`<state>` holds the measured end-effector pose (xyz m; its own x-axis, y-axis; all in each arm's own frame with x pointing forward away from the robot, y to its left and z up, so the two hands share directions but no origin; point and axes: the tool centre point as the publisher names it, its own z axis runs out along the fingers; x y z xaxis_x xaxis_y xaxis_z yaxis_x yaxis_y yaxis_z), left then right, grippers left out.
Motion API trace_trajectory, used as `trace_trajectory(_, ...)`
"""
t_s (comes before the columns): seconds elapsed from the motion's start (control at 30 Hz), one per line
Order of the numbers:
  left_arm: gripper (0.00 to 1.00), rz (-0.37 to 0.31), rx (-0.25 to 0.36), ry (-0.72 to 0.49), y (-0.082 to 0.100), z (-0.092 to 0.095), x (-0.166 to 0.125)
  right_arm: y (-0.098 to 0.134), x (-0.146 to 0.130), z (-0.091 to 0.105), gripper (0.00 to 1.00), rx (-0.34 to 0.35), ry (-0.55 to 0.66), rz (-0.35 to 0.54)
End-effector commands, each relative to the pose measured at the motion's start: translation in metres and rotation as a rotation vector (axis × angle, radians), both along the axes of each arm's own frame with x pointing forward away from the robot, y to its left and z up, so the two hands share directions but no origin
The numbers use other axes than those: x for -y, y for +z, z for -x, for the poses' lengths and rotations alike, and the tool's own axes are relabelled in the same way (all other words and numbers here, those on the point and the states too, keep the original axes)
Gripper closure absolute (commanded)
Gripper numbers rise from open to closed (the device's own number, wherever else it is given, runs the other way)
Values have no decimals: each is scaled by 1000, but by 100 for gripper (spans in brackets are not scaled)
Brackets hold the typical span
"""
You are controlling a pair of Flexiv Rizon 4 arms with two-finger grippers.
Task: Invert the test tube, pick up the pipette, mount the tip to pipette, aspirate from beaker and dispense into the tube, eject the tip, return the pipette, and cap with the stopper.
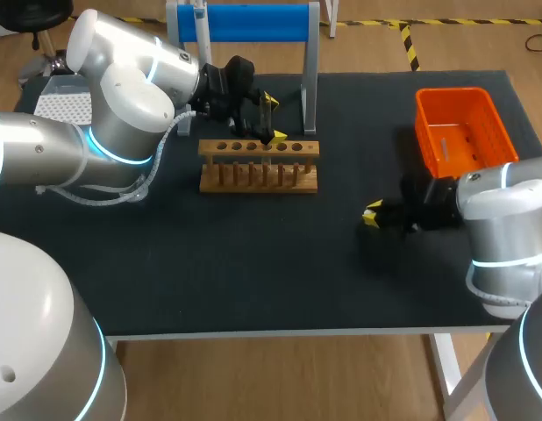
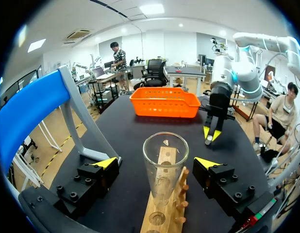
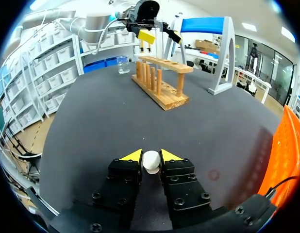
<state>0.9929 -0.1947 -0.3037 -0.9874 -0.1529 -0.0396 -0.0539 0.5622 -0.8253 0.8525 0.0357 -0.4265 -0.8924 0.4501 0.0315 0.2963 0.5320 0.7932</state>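
A clear glass test tube (image 2: 163, 165) stands upright, mouth up, in a hole of the wooden rack (image 1: 258, 167). My left gripper (image 1: 267, 118) hovers over the rack. In the left wrist view the left gripper (image 2: 156, 161) is wide open, with the tube between its fingers and touching neither. My right gripper (image 1: 374, 215) is low over the table to the right of the rack, shut on a small white stopper (image 3: 151, 161). A glass beaker (image 3: 123, 64) stands beyond the rack's far end in the right wrist view. The blue pipette stand (image 1: 245, 22) is behind the rack.
An orange basket (image 1: 459, 132) sits at the back right of the black table (image 1: 253, 272). The stand's grey post (image 1: 310, 83) rises just behind the rack's right end. Several wooden pegs (image 3: 157, 80) stick up along the rack.
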Motion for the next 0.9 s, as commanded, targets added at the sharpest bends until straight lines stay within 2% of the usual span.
trace_trajectory(0.03, 0, -4, -4, -3, 1, -1, 0, 15, 1, -2, 100, 6, 23, 16)
trace_trajectory(0.27, 0, -4, -4, -3, 1, -1, 0, 41, -3, -16, 100, 29, 74, 24)
trace_trajectory(0.5, 0, -4, -4, -3, 1, -1, 0, 82, -9, -37, 100, 18, 140, 21)
trace_trajectory(0.7, 0, -4, -4, -3, 1, -1, 0, 121, -23, -50, 100, 47, 193, 29)
trace_trajectory(0.9, 0, -4, -4, -3, 1, -1, 0, 121, -23, -50, 100, 47, 193, 29)
